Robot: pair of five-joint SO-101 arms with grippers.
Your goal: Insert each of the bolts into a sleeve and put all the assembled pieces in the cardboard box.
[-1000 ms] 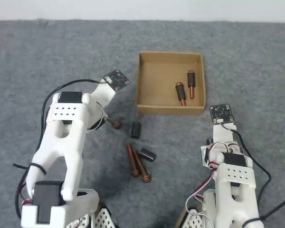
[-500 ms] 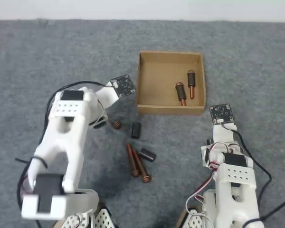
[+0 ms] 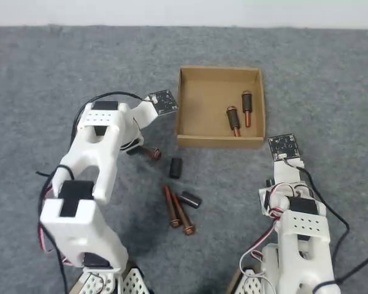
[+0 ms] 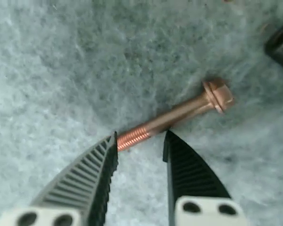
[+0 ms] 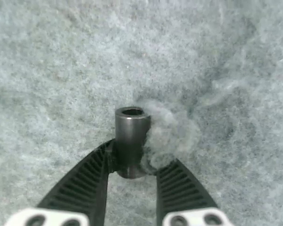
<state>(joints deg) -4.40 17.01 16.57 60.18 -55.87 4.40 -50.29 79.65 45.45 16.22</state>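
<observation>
A copper bolt (image 4: 179, 112) lies on the grey carpet, also seen just left of the cardboard box (image 3: 187, 107) as bolt (image 3: 151, 153). My left gripper (image 4: 139, 141) is open, its fingertips set on either side of the bolt's threaded end. My right gripper (image 5: 132, 162) is shut on a dark sleeve (image 5: 131, 136), held with its bore pointing away from the fingers, low over the carpet below the box's right corner. Two assembled pieces (image 3: 234, 120) (image 3: 247, 108) lie in the box. Two loose bolts (image 3: 176, 211) and two loose sleeves (image 3: 175, 167) (image 3: 189, 199) lie between the arms.
The right arm's wrist camera board (image 3: 284, 147) sits just to the right of the box's near right corner. Open carpet stretches to the far left and far right of the box.
The left arm has swung forward and toward the box, and the bolt at its fingertips has shifted slightly. The right arm has stayed still with its sleeve.
</observation>
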